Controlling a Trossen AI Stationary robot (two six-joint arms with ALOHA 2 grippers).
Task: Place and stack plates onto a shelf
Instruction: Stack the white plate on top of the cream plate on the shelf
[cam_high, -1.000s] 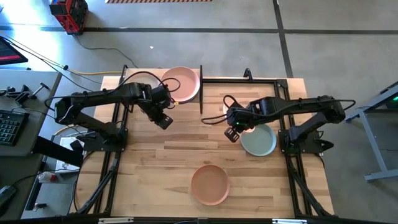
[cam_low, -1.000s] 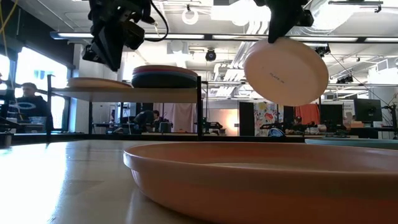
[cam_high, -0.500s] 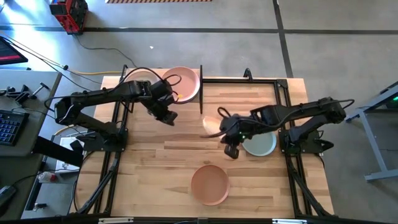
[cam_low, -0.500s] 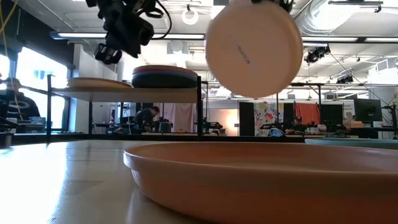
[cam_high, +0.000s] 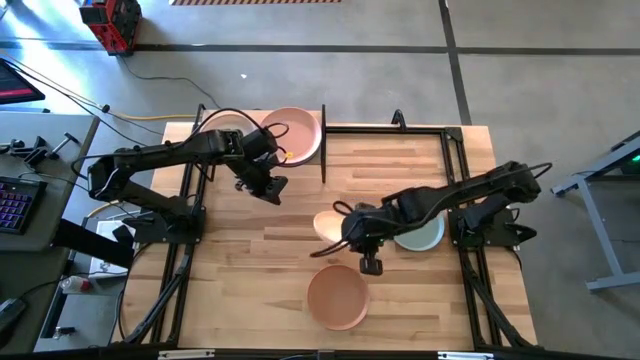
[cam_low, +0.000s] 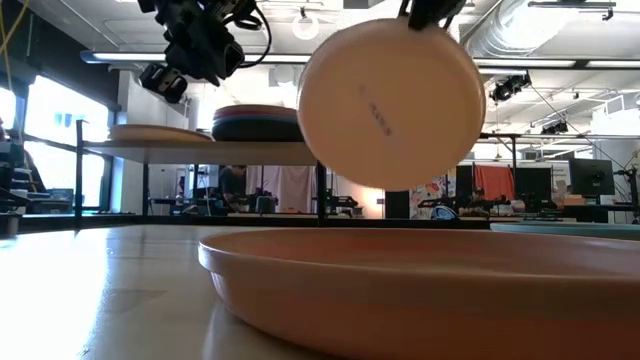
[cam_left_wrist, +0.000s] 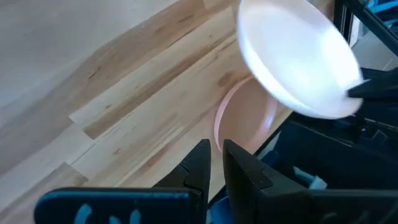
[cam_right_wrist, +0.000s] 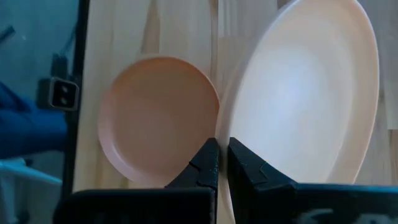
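With right tool (cam_high: 352, 236) clamped on cream plate (cam_low: 390, 103) rim, level it, then carry to far-left shelf (cam_low: 200, 150); left tool (cam_high: 268, 186) empty, nearly shut.

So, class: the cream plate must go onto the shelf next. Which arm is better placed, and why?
Probably the right: the right gripper already holds the cream plate lifted above the table, while the left gripper hovers empty beside the shelf.
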